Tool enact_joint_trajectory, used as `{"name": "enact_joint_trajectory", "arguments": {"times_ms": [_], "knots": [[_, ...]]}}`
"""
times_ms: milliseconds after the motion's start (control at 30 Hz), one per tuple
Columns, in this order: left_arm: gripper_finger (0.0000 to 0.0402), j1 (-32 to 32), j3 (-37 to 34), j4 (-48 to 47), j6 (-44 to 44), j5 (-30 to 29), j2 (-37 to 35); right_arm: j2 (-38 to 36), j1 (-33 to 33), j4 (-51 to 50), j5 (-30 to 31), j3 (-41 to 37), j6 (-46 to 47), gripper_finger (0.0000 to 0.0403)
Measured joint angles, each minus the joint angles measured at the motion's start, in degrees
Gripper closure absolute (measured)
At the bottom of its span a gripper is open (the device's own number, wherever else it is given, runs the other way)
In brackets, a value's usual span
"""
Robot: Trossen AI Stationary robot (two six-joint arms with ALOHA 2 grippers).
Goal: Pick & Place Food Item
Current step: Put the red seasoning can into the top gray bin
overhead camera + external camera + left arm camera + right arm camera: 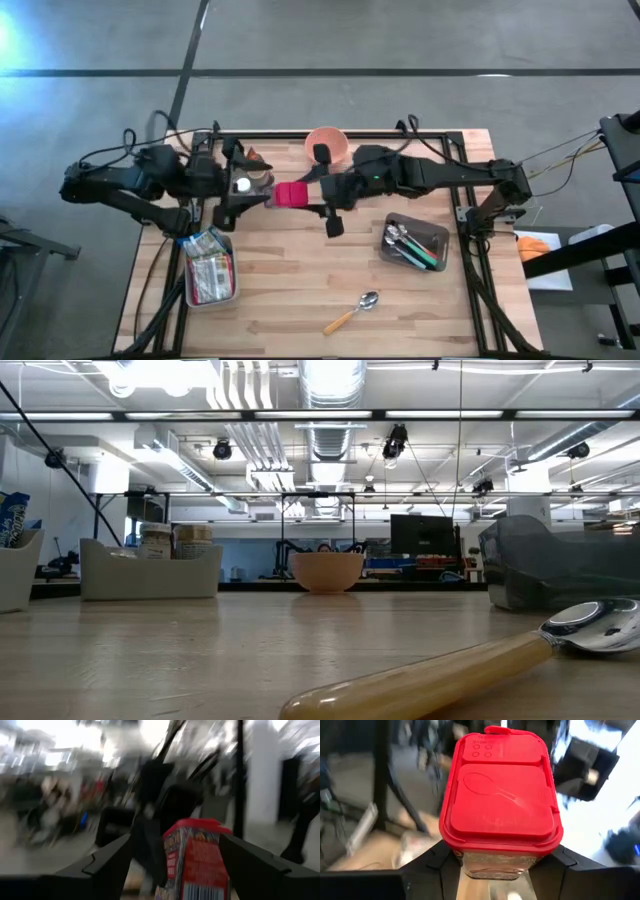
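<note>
One red-lidded food container [291, 194] at the table's centre, one peach bowl [326, 145] at 12 o'clock, and three grey trays: one [211, 272] at 8 o'clock packed with food packets whose number cannot be told, one at 10 o'clock holding jars, the other [416, 242] at 4 o'clock with several pieces of cutlery too bunched to count. One loose spoon [351, 312] with a pale handle lies at 6 o'clock. Two dark robot arms reach in, each with one gripper: left gripper [247, 186], right gripper [312, 196], so two grippers in all
</note>
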Motion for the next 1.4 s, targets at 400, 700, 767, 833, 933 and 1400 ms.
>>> {"name": "enact_joint_trajectory", "arguments": {"times_ms": [400, 700, 767, 833, 933, 1400], "knots": [[0.0105, -0.1, 13.5, -36.6, -5.3, -8.0, 9.1, 1.3, -1.5, -16.3, 5.2, 0.0, 0.5, 0.0230], [0.0103, -0.2, 20.3, -48.0, -5.7, -7.4, 17.2, 4.9, -1.7, -20.3, 6.5, 0.0, 4.1, 0.0232], [0.0098, -0.1, 21.6, -49.7, -6.2, -6.6, 19.0, 5.6, -1.7, -20.2, 6.7, 0.0, 4.2, 0.0232], [0.0087, -0.1, 22.6, -52.9, -6.5, -5.8, 21.0, 6.2, -1.6, -20.3, 6.3, 0.0, 4.2, 0.0232], [0.0065, -0.2, 23.4, -56.5, -7.2, -6.3, 24.3, 7.0, -1.5, -20.3, 6.1, 0.0, 4.2, 0.0232], [0.0038, -0.1, 24.9, -60.3, -4.5, -5.2, 28.2, 7.1, -1.6, -23.8, 3.0, 0.0, 5.7, 0.0232]]}}
